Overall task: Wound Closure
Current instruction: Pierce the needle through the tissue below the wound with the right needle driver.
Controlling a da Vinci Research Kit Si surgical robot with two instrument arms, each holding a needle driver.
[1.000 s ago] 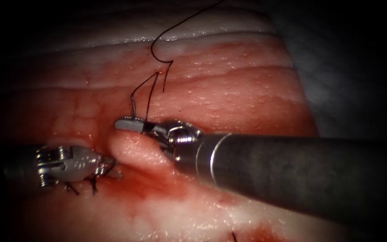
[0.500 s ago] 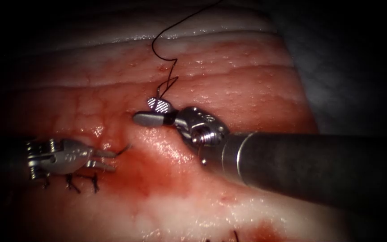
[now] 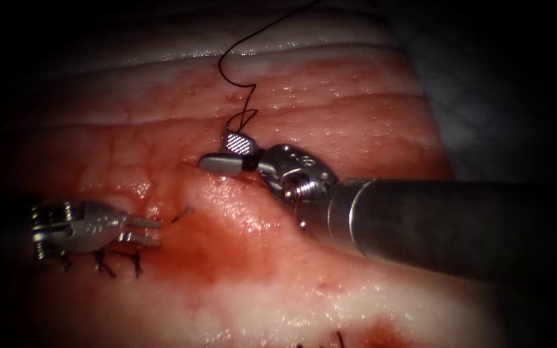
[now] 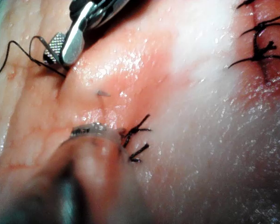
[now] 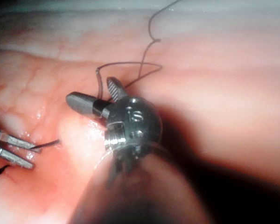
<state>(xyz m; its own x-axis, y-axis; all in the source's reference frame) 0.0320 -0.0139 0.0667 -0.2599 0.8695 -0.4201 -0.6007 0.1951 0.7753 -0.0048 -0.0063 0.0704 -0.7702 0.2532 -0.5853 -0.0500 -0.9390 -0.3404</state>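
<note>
Endoscope view, bench wound-closure practice: the right arm's tool (image 3: 217, 151) rests on the glistening tissue (image 3: 330, 122) with its two jaws spread apart and nothing between them, the cross-hatched face of the upper jaw turned up. Black thread (image 3: 221, 64) runs down in loose kinks from beyond that tool and ends in a small loop just beside its upper jaw. To the left of it and nearer the viewer, the left arm's tool (image 3: 159, 233) lies with its jaws slightly parted and empty. Between them a short dark sliver (image 3: 182, 214) pokes from the tissue; whether it is the needle's point or a thread end cannot be told, and the needle cannot otherwise be made out. Finished stitches (image 3: 117, 261) sit just this side of the left arm's tool, away from the right one, and red fluid (image 3: 207, 251) pools nearer the viewer. The thread looks light, limp and slick, best gripped flat between the jaws away from where it meets the tissue, which appears soft, wet and easily torn.
</note>
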